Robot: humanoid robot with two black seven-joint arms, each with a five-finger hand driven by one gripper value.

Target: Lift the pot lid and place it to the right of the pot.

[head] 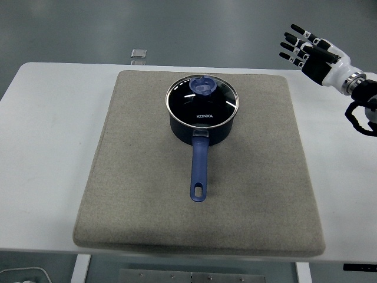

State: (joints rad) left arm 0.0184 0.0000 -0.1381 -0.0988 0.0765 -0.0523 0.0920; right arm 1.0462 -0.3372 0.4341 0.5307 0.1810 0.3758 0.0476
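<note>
Barely at the approach step: lid (202,100) sitting flat on the pot (200,131) at the far middle of the grey mat (118,194), knob (202,86) untouched. Right hand (306,48) up at the far right, off the surface (47,147), fingers spread and holding nothing. Next up, probably swinging left and down over the knob, pinching it, lifting straight, then setting down on the bare mat to the right.

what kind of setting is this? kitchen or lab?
Likely a lab or test bench, not a kitchen: a bare white table with a grey mat, one lidded pot, and plain grey floor behind.
</note>
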